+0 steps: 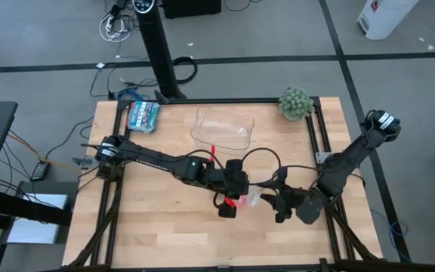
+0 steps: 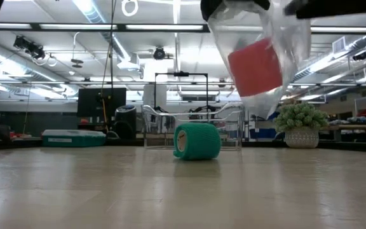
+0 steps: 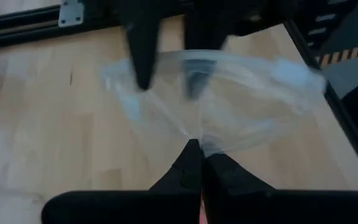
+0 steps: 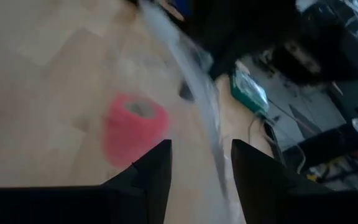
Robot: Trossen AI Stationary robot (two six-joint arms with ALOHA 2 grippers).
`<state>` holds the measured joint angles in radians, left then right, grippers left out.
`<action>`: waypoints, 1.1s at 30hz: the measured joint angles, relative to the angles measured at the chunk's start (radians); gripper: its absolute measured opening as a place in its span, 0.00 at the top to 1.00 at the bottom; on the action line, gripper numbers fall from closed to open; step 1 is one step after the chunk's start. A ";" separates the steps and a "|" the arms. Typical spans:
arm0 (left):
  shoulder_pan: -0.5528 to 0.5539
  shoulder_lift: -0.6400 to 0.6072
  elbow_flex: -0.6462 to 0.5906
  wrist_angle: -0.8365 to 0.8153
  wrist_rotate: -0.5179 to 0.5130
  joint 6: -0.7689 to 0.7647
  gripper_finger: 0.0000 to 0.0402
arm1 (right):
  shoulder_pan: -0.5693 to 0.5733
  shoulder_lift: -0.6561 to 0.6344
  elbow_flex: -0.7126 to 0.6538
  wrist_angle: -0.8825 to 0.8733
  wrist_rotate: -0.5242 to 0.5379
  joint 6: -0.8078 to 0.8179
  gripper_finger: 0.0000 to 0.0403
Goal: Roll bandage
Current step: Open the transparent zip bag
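The rolled teal bandage [image 2: 197,141] lies on its side on the table [image 1: 165,219], while the left claw [image 3: 199,149] pinches a clear bag [image 3: 241,106] holding a red roll [image 2: 255,65], right claw [image 4: 199,158] open beside it.

Grey floor [image 1: 399,75], bright ceiling strip lights [image 2: 94,9]

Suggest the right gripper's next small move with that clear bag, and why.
Probably close the right gripper on the clear bag: its open fingers straddle the bag's edge, while the left gripper, shut, holds the bag off the table with the red roll inside. The teal bandage lies on the table, untouched.
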<state>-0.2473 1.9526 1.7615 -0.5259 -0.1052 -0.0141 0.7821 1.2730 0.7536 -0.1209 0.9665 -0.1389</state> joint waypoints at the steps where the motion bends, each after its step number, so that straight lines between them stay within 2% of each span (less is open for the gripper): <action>1: 0.001 0.000 0.000 -0.001 0.006 0.017 1.00 | -0.010 0.002 0.000 -0.009 -0.001 0.004 0.62; 3: 0.003 0.000 0.000 -0.002 0.007 0.040 1.00 | -0.032 0.002 0.000 -0.008 -0.021 0.009 0.68; 7: 0.004 -0.001 0.000 -0.013 -0.025 0.060 0.96 | -0.053 -0.022 0.000 -0.036 -0.136 0.045 0.94; 8: 0.003 -0.009 0.001 -0.038 -0.047 0.073 0.94 | -0.058 -0.034 0.007 -0.070 -0.168 0.072 0.96; 13: 0.003 -0.041 0.053 -0.202 -0.175 0.092 0.80 | -0.087 -0.077 0.124 -0.388 -0.253 0.301 0.99; 18: 0.003 -0.039 0.115 -0.295 -0.187 0.090 0.69 | -0.128 -0.069 0.262 -0.625 -0.336 0.417 1.00; 24: -0.012 -0.038 0.129 -0.220 -0.175 0.078 0.66 | -0.210 -0.059 0.366 -0.745 -0.508 0.490 1.00; 28: -0.016 -0.037 0.118 -0.187 -0.188 0.030 0.66 | -0.258 -0.045 0.407 -0.863 -0.533 0.567 1.00; 33: -0.014 -0.035 0.118 -0.187 -0.200 -0.025 0.66 | -0.285 -0.043 0.424 -0.893 -0.567 0.593 1.00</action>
<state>-0.2617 1.9175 1.8793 -0.7134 -0.3050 -0.0387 0.4973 1.2301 1.1778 -1.0135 0.3996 0.4537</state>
